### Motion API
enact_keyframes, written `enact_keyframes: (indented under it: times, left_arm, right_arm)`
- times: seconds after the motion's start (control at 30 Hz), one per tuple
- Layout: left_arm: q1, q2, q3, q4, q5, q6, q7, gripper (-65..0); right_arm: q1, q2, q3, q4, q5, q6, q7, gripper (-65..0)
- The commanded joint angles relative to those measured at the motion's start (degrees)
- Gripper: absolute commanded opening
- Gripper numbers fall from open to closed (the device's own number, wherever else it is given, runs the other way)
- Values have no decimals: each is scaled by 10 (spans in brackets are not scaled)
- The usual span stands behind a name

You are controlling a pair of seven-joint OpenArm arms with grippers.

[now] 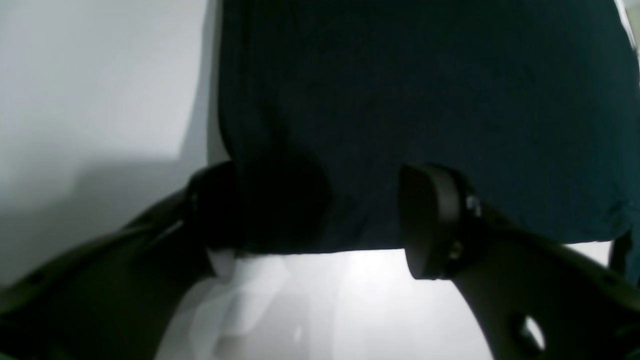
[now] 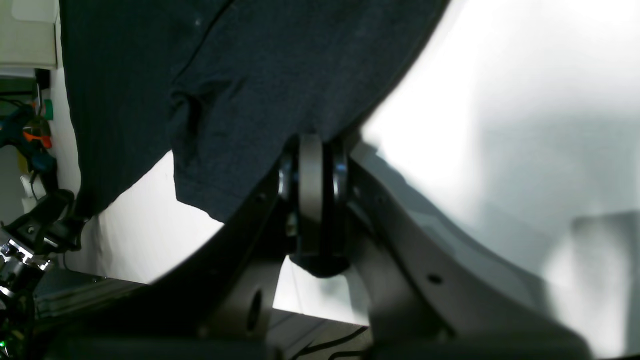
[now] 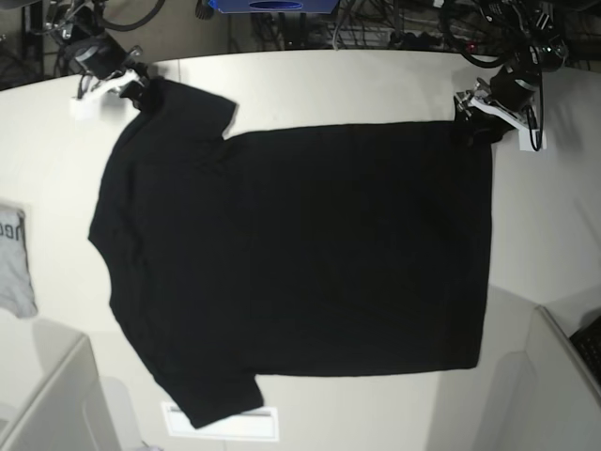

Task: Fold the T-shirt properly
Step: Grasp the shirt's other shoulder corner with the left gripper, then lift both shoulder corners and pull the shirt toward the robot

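Right hand point(image 2: 312, 150): closed tight on the T-shirt point(image 3: 300, 263), cloth pinched between the pads at centre of the right wrist view, black fabric hanging up and to the left from the grip. In the base view this hand point(image 3: 127, 83) sits at upper left, at the sleeve corner of the shirt.

Left hand point(image 1: 320, 210): jaws spread wide, one finger point(image 1: 430, 220) right of centre in the left wrist view, the other dark and blurred at left. The shirt's edge point(image 1: 400, 125) hangs between and over them; the right-side finger looks clear of the cloth, so no firm grip shows. In the base view this hand point(image 3: 484, 111) is at upper right, at the hem corner.

T-shirt lies spread flat on the white surface point(image 3: 357, 89), plain black side up, filling the middle of the base frame, sleeves toward the left, hem toward the right.

Small grey cloth point(image 3: 14, 258) with dark lettering at the left edge, apart from the shirt.
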Motion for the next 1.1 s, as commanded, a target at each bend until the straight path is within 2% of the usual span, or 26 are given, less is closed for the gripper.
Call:
enact_keyframes:
  times: [0.0, 0.07, 0.2, 0.37, 0.5, 0.7, 0.93, 1.07]
  left_arm:
    - [8, 3, 3, -5, 33, 10, 45, -239]
    - [1, 4, 4, -5, 34, 10, 46, -351]
    - [-12, 4, 4, -27, 34, 10, 47, -650]
    - [8, 3, 4, -6, 34, 11, 47, -650]
    - [41, 2, 4, 51, 34, 31, 47, -650]
    - [92, 2, -1, 124, 31, 32, 47, -650]
    - [119, 4, -1, 205, 30, 32, 48, -650]
    - [84, 15, -2, 228, 17, 32, 93, -650]
  right_arm:
    - [-14, 1, -3, -13, -95, -30, -59, -650]
    - [-14, 1, -4, -13, -95, -30, -58, -650]
    - [-14, 1, -3, -10, -95, -30, -58, -650]
    - [-35, 1, -3, 40, -95, -27, -54, -650]
    - [-60, -2, -2, 116, -92, -27, -58, -650]
    - [-93, -5, -2, 181, -91, -27, -54, -650]
    - [-82, -5, -3, 252, -91, -27, -58, -650]
    - [-38, -5, -6, 266, -91, -30, -60, -650]
